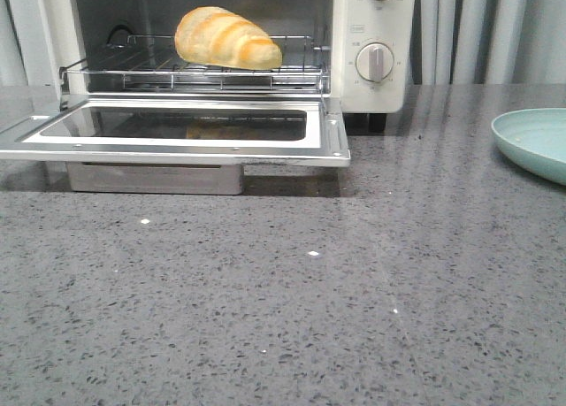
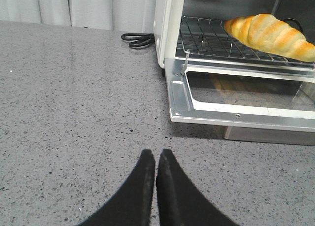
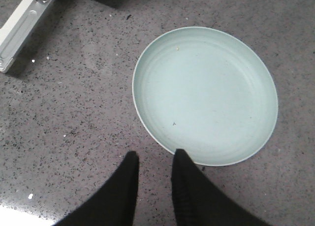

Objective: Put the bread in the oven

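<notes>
Bread (image 1: 226,37) lies on the rack inside the oven (image 1: 376,48), door open; left jaws together, right jaws apart, both empty.

Left claw (image 2: 155,159) closed and empty, right claw (image 3: 155,162) slightly parted

Place: we are looking at a kitchen-like setup.
Bench: we are seeing a grey speckled stone bench (image 1: 354,317).
Appliance: we are seeing a cream oven (image 1: 376,43) standing on it.
Backdrop: we are seeing pale curtains (image 1: 486,30) hanging behind.
</notes>
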Controlling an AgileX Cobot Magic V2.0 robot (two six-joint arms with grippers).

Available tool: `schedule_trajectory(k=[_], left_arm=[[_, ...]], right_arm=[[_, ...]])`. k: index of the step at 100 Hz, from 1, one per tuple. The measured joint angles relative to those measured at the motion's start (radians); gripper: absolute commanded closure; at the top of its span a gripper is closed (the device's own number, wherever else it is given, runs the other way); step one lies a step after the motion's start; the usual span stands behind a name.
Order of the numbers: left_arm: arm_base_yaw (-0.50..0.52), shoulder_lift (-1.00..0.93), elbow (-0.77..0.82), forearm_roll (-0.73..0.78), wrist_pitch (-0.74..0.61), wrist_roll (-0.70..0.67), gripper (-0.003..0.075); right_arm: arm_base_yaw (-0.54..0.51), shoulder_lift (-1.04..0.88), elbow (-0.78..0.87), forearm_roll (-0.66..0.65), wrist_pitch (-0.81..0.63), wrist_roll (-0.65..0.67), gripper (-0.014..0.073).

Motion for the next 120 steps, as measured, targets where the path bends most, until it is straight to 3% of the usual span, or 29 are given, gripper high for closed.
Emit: schedule_trajectory(k=[19,52,96,120], left_arm=[[0.0,0.0,0.0,0.0,0.0,0.0,0.0741],[0.0,0.0,0.0,0.0,0.0,0.0,0.0741],[0.0,0.0,0.0,0.0,0.0,0.0,0.0741],[0.0,0.0,0.0,0.0,0.0,0.0,0.0741]], right_arm=[[-0.068,-0.047,0.01,0.007,-0.012,0.0,0.067],[-0.186,-0.142,0.081,0.017,-0.141,0.0,0.0669],[-0.32,-0.391,0.498,0.018,-0.601,0.003,0.0669],[-0.394,-0.508,0.69,0.064,-0.771,-0.013,0.0669]])
